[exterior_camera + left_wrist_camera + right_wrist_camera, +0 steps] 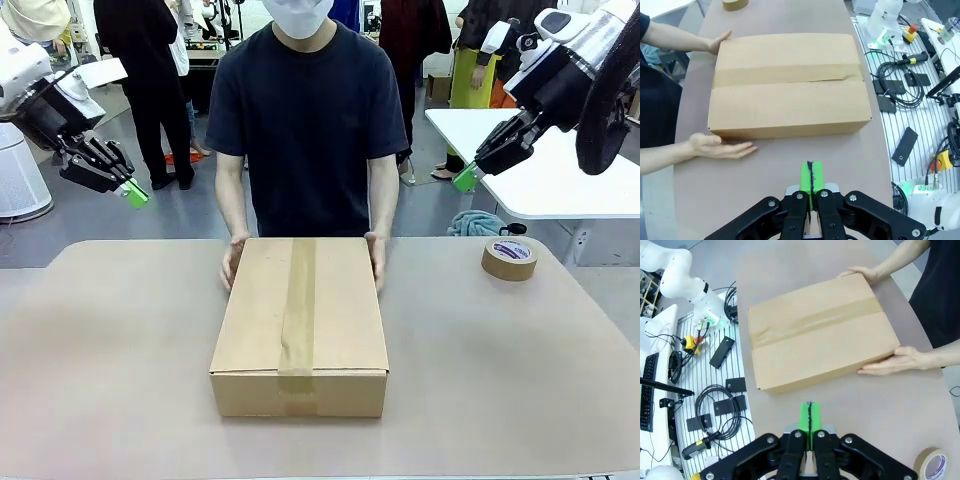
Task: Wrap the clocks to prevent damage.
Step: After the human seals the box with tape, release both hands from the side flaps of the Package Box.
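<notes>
No clocks are in view. A closed cardboard box (300, 325) with a brown tape strip along its top lies in the middle of the table. The person at the far side rests one hand (233, 262) and the other hand (377, 258) against its far corners. My left gripper (137, 195) hangs shut, high above the table's left end, holding nothing. My right gripper (464, 181) hangs shut, high at the right, also bare. From above, the left gripper (811, 180) looks down on the box (787, 85), and the right gripper (809, 417) looks down on the box (820, 330).
A roll of brown tape (509, 258) lies on the table at the far right, also seen as the roll (932, 465). Cables and small devices (905, 90) lie on a slatted surface beside the table's near edge. A white table (560, 170) stands behind at the right.
</notes>
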You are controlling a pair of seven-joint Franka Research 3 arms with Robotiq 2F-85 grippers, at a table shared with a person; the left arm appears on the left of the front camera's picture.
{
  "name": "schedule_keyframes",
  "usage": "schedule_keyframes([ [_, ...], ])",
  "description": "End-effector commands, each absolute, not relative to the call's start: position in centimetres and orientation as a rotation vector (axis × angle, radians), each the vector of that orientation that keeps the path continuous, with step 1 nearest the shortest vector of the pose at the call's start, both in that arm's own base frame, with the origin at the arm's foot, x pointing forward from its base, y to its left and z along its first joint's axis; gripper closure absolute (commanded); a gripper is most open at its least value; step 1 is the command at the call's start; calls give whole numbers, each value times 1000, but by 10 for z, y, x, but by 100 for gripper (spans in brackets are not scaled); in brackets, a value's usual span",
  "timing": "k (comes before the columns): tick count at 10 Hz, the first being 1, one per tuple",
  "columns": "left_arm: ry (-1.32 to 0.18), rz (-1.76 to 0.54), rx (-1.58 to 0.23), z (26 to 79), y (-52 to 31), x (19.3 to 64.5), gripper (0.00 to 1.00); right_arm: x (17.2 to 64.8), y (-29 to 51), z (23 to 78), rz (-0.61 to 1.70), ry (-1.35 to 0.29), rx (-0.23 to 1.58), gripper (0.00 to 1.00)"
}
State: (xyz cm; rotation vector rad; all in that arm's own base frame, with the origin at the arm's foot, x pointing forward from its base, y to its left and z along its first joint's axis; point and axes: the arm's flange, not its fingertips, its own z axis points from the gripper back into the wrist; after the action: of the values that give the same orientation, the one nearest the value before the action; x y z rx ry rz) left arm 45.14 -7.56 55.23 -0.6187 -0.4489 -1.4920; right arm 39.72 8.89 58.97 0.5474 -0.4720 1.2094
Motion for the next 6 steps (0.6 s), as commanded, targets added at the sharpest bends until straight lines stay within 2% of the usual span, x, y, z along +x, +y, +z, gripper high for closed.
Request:
schedule_keyframes([
  [1,-450,-1500,-637,547,-77,454,100,401,90,594,1214,-486,549,99],
  [6,-450,-1500,-637,547,-77,454,100,401,90,594,1214,-486,549,99],
])
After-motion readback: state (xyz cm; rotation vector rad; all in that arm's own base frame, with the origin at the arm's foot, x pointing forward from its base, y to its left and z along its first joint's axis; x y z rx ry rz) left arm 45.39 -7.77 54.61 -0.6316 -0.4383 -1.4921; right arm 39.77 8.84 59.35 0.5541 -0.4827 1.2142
